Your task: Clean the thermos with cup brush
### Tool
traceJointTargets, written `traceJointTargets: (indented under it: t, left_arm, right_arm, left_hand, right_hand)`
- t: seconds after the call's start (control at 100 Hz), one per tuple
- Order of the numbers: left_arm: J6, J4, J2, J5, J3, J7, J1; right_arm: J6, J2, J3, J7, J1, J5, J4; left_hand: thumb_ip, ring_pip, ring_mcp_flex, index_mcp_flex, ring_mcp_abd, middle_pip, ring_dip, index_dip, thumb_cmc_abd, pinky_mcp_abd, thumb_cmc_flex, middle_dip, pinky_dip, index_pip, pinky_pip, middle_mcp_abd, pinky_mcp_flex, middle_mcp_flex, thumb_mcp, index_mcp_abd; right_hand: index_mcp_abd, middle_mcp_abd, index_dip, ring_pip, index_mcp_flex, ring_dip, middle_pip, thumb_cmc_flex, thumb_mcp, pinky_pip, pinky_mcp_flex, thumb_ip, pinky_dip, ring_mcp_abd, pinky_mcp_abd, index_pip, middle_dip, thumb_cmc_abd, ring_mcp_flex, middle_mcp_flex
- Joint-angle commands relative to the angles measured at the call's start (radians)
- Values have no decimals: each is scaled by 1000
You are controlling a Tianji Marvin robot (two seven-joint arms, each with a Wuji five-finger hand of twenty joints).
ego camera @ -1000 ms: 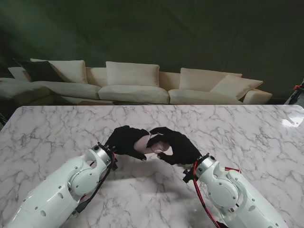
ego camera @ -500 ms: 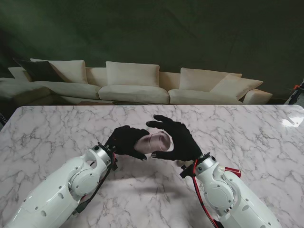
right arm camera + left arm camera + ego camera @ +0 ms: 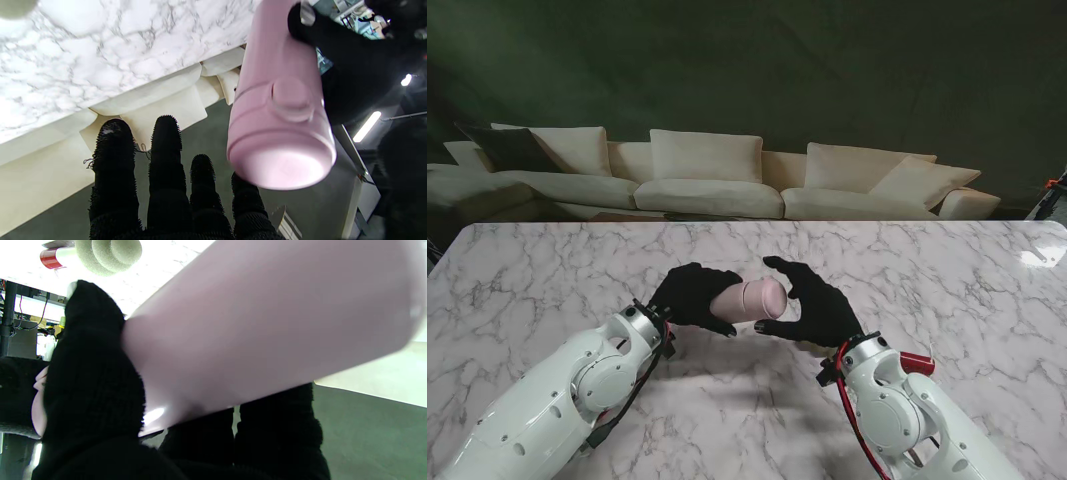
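1. The left hand (image 3: pixel 689 295), in a black knit glove, is wrapped around the body of the pale pink cylindrical thermos (image 3: pixel 749 299) and grips it, holding it clear of the white grey-veined marble bench (image 3: pixel 547 270)
2. The thermos lies roughly level in that grip, over the middle of the bench and somewhat toward its near edge, with its capped end pointing toward the right hand (image 3: pixel 812 300)
3. In the right wrist view the cap end of the thermos (image 3: pixel 282 133) shows a round raised button on its side and a smooth rounded top
4. The right hand, also in a black glove, holds nothing; its fingers (image 3: pixel 166 156) are spread and curled just beside the cap end, apart from it
5. In the left wrist view the pink body (image 3: pixel 267 333) fills most of the picture, with gloved fingers (image 3: pixel 90 373) pressed on it
6. A cup brush with a pale green sponge head and a red and white handle (image 3: pixel 106 253) lies on the bench, under the right forearm; its red tip (image 3: pixel 917 362) shows in the stand view
7. A cream sofa (image 3: pixel 717 170) stands beyond the far edge of the bench
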Motion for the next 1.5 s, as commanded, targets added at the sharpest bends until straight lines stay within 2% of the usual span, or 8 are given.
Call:
traceJointTargets:
  t: [0.0, 0.11, 0.24, 0.36, 0.47, 0.6, 1.15, 1.49]
  left_arm:
    - [0, -5, -3, 3, 4, -8, -8]
    - [-1, -4, -3, 2, 5, -10, -9]
    - [-2, -3, -3, 2, 4, -11, -9]
    - [2, 4, -3, 2, 5, -12, -13]
    - [7, 9, -3, -1, 7, -12, -16]
    - [8, 9, -3, 0, 11, -15, -18]
    - [-6, -8, 0, 11, -14, -14, -1]
    - [-21, 1, -2, 14, -10, 4, -4]
  right_arm:
    - [-4, -6, -25, -11, 10, -7, 11]
    - [2, -17, -65, -20, 44, 42, 34]
    - [-12, -36, -101, -92, 72, 66, 71]
    - [-30, -45, -103, -130, 71, 72, 77]
    - [-48, -47, -93, -153, 63, 66, 74]
    - [-65, -48, -73, -171, 47, 59, 64]
    - [-97, -22, 193, -119, -87, -20, -55]
    - [-47, 24, 282, 2, -14, -209, 83]
  left_hand:
    - [68, 173, 77, 101, -111, 76, 61, 33, 406, -94, 314, 37, 30, 130, 59, -94, 29, 43, 503, -163]
    - [68, 173, 77, 101, -112, 75, 61, 33, 406, -95, 314, 37, 30, 130, 59, -94, 29, 43, 502, -164]
    - [69, 173, 78, 101, -111, 75, 62, 33, 406, -94, 315, 36, 31, 129, 60, -93, 29, 43, 502, -164]
    - [69, 173, 78, 100, -110, 75, 62, 32, 407, -95, 315, 36, 31, 128, 60, -94, 29, 42, 502, -163]
    - [69, 173, 77, 101, -110, 75, 62, 32, 407, -93, 315, 36, 31, 128, 59, -93, 28, 42, 502, -163]
    - [69, 174, 78, 101, -110, 75, 62, 32, 407, -94, 315, 36, 31, 129, 60, -94, 29, 43, 502, -164]
    - [69, 172, 77, 101, -111, 74, 61, 31, 410, -94, 314, 34, 31, 127, 59, -93, 28, 42, 500, -163]
    - [70, 172, 75, 99, -109, 71, 61, 27, 413, -94, 315, 28, 31, 121, 58, -92, 28, 40, 498, -161]
  right_hand:
    - [0, -14, 35, 57, 15, 46, 46, -36, 27, 52, 40, -23, 19, 3, 31, 2, 17, -2, 35, 14]
    - [15, -4, 108, 222, 35, 135, 170, 144, -50, 120, 148, -6, 14, -18, 18, 70, 68, -17, 113, 42]
    - [-7, -11, 204, 437, 99, 216, 301, 399, -197, 203, 280, 30, 18, -64, -50, 241, 169, 91, 210, 88]
    - [-14, -21, 214, 481, 175, 218, 320, 386, 169, 221, 303, -10, 23, -84, -76, 348, 190, 87, 253, 148]
    - [-21, -34, 207, 478, 244, 212, 322, 514, 246, 234, 324, -25, 25, -97, -104, 387, 182, 125, 290, 222]
    - [-34, -27, 33, 488, 279, 217, 316, 658, 235, 253, 358, -103, 19, -108, -143, 503, 159, 131, 335, 305]
    - [-70, -22, -8, 511, 331, 232, 299, 677, 211, 291, 379, -121, 25, -126, -208, 555, 156, 118, 368, 352]
    - [-122, -51, -26, 484, 358, 234, 261, 680, 156, 290, 275, -126, 35, -126, -222, 569, 154, 144, 269, 332]
